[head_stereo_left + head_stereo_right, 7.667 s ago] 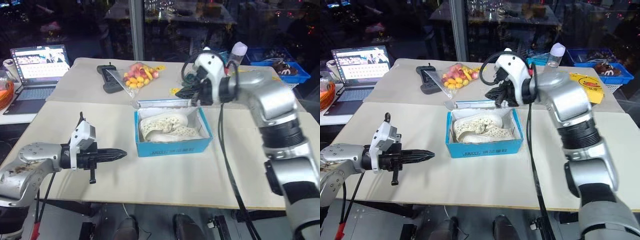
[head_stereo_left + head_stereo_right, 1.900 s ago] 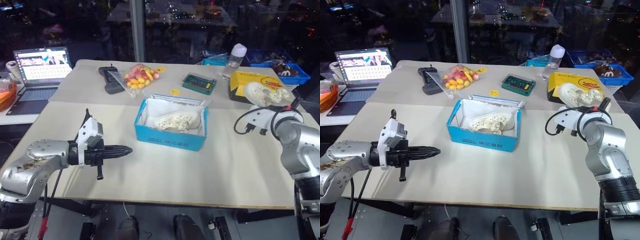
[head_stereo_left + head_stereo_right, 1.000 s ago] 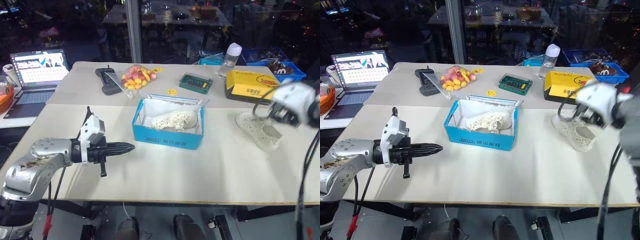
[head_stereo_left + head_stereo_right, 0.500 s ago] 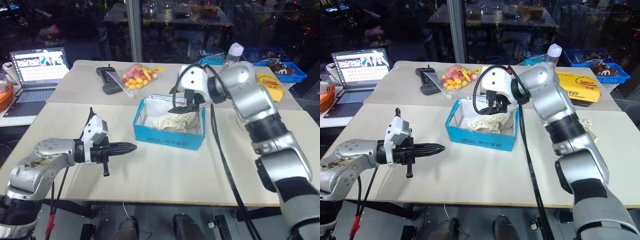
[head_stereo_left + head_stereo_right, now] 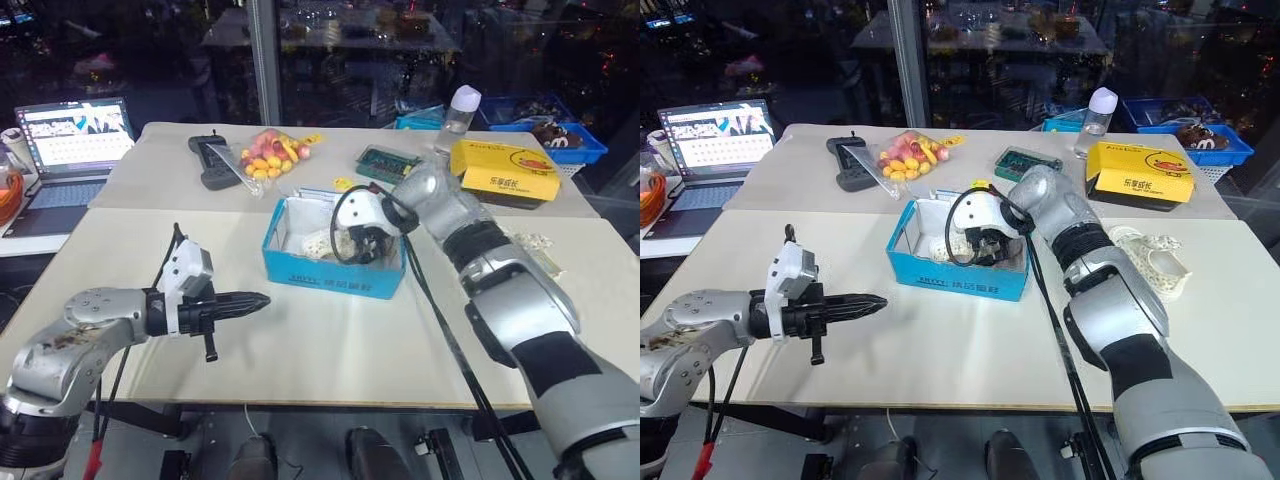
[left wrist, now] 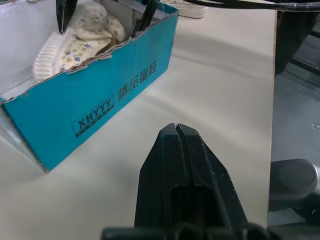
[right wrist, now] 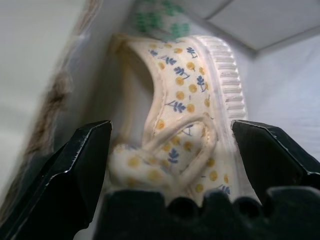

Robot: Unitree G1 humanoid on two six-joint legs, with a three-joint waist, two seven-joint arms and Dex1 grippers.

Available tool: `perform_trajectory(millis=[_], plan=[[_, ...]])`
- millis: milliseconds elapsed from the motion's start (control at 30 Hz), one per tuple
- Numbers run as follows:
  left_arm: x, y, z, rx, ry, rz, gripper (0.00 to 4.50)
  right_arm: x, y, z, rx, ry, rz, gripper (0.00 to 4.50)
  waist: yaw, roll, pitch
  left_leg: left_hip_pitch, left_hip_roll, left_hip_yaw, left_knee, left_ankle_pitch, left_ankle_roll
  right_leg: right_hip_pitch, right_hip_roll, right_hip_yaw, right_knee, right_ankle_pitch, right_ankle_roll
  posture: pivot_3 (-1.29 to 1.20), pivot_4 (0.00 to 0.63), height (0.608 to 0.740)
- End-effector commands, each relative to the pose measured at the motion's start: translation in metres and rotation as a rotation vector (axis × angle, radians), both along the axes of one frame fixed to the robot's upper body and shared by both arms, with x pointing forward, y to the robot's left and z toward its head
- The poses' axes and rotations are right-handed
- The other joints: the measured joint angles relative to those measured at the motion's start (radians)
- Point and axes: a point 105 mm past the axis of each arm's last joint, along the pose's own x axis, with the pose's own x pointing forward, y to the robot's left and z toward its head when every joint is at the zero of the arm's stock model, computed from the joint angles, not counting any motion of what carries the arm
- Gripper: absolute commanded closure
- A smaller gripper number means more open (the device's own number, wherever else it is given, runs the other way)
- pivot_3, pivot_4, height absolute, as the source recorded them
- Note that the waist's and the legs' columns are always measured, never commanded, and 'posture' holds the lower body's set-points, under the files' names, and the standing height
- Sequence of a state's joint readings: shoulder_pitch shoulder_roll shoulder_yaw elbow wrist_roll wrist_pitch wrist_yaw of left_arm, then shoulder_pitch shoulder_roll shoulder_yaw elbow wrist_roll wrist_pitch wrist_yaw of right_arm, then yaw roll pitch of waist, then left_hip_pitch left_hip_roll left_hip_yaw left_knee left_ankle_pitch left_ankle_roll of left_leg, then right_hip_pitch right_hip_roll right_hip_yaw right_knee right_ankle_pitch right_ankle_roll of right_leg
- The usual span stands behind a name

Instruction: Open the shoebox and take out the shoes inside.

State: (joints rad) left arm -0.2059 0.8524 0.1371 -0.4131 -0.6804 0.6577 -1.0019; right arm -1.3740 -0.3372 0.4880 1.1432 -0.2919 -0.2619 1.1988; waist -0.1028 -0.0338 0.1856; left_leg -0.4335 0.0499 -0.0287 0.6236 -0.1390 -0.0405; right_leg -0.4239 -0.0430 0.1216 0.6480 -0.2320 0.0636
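Nearest, the left end effector (image 5: 255, 299) hovers clenched and empty above the desk (image 5: 330, 340), pointing toward the shoebox (image 5: 330, 273). The open shoebox sits mid-desk with one shoe (image 7: 195, 125) inside; the right end effector (image 5: 985, 246) reaches into it, fingers (image 7: 85, 160) spread wide on either side of that shoe, seemingly not gripping it. The other shoe (image 5: 1152, 258) lies farther right, near a yellow box (image 5: 1140, 172).
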Motion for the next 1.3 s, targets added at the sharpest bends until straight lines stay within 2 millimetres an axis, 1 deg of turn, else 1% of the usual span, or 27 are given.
perform_trajectory(millis=[33, 233, 300, 400, 667, 733, 800, 967, 1300], plan=[[-0.005, -0.003, 0.010, -0.006, -0.038, -0.017, 4.50, 0.011, -0.008, -0.007, -0.045, -0.063, -0.067, 0.04, -0.002, 0.000, 0.000, 0.002, 0.000, 0.000, 0.000, 0.000, 0.000, 0.001, 0.000, 0.000, 0.000, 0.000, 0.000, 0.00, 0.150, 0.740], [-0.005, -0.003, 0.011, -0.009, -0.039, -0.013, 4.50, 0.011, -0.005, -0.015, -0.045, -0.062, -0.065, 0.04, 0.002, 0.000, 0.000, 0.004, 0.000, 0.000, 0.000, 0.000, 0.000, 0.003, 0.000, 0.000, 0.000, -0.003, -0.005, 0.00, 0.150, 0.740], [-0.005, -0.003, 0.011, -0.010, -0.039, -0.013, 4.50, 0.010, -0.004, -0.016, -0.047, -0.061, -0.053, 0.04, 0.002, 0.000, 0.000, 0.004, 0.000, 0.000, 0.000, 0.000, 0.000, 0.003, 0.000, 0.000, 0.000, -0.002, -0.004, 0.00, 0.150, 0.740], [-0.005, -0.004, 0.011, -0.012, -0.039, -0.015, 4.50, 0.008, -0.003, -0.019, -0.048, -0.055, -0.037, 0.80, 0.000, 0.000, 0.000, 0.004, 0.000, 0.000, 0.000, 0.000, 0.000, 0.003, 0.000, 0.000, 0.000, 0.000, -0.001, 0.00, 0.150, 0.740], [-0.003, -0.006, 0.010, -0.017, -0.035, -0.025, 4.50, 0.006, 0.000, -0.023, -0.030, -0.047, -0.026, 3.42, -0.009, -0.001, 0.000, 0.004, 0.000, 0.000, 0.000, 0.000, 0.000, 0.003, 0.000, 0.000, 0.000, -0.001, -0.001, 0.00, 0.150, 0.740], [-0.003, -0.006, 0.010, -0.017, -0.034, -0.025, 4.50, 0.006, 0.002, -0.024, -0.025, -0.047, -0.025, 4.14, -0.011, -0.001, -0.001, 0.004, 0.000, 0.000, 0.000, 0.000, 0.000, 0.003, 0.000, 0.000, 0.000, -0.001, -0.001, 0.00, 0.150, 0.740], [-0.003, -0.007, 0.011, -0.018, -0.034, -0.025, 4.50, 0.005, 0.004, -0.025, -0.016, -0.048, -0.024, 4.46, -0.017, -0.001, -0.001, 0.004, 0.000, 0.000, 0.000, 0.000, 0.000, 0.004, 0.000, 0.000, 0.000, 0.000, -0.001, 0.00, 0.150, 0.740], [-0.002, -0.007, 0.010, -0.019, -0.034, -0.025, 4.50, 0.008, 0.007, -0.021, 0.013, -0.078, -0.036, 4.46, -0.021, -0.001, -0.001, 0.004, 0.000, 0.000, 0.000, 0.000, 0.000, 0.003, 0.000, 0.000, 0.000, 0.000, -0.001, 0.00, 0.150, 0.740], [-0.002, -0.007, 0.010, -0.018, -0.033, -0.027, 4.50, 0.009, 0.012, -0.001, 0.098, -0.112, -0.025, 4.46, -0.022, -0.001, -0.001, 0.004, 0.000, 0.000, -0.001, 0.000, 0.000, 0.003, 0.000, 0.000, 0.000, -0.001, -0.001, 0.00, 0.150, 0.740]])
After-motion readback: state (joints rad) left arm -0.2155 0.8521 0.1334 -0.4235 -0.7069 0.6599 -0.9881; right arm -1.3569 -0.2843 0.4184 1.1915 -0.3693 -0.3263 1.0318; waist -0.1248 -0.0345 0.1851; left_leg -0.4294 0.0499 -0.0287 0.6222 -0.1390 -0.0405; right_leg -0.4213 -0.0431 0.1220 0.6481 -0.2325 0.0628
